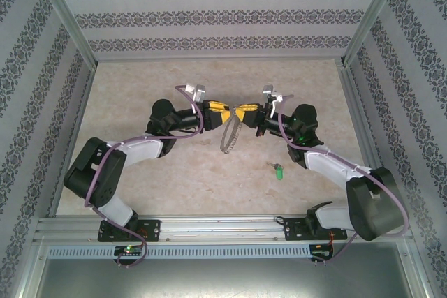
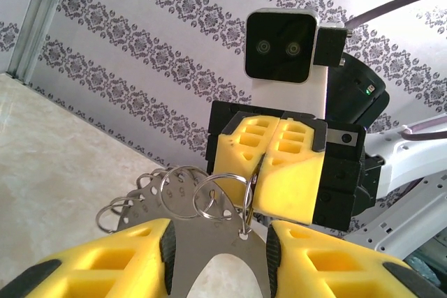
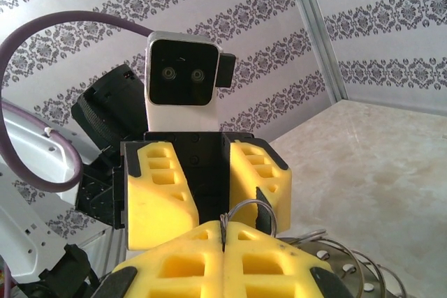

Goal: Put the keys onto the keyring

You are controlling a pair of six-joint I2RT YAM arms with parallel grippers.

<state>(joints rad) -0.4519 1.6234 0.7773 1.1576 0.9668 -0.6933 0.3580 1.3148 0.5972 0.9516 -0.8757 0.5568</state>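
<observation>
The keyring point(image 1: 229, 136), a grey metal hoop fringed with small wire loops, hangs above the table between both grippers. My left gripper point(image 1: 223, 112) is part open around the hoop's flat band point(image 2: 209, 239), which sits between its yellow fingers point(image 2: 112, 259). Facing it, my right gripper point(image 1: 242, 113) is shut on one small wire loop point(image 3: 253, 209) of the keyring's fringe, pinched at the seam of its fingertips point(image 3: 188, 259). In the left wrist view the right gripper point(image 2: 269, 165) holds that loop just beyond the band. The green-headed key point(image 1: 278, 171) lies alone on the table, near my right arm.
Patterned walls close in the beige table point(image 1: 174, 179) on three sides, with metal posts point(image 1: 66, 19) at the corners. A metal rail point(image 1: 223, 225) runs along the near edge where the arm bases are bolted.
</observation>
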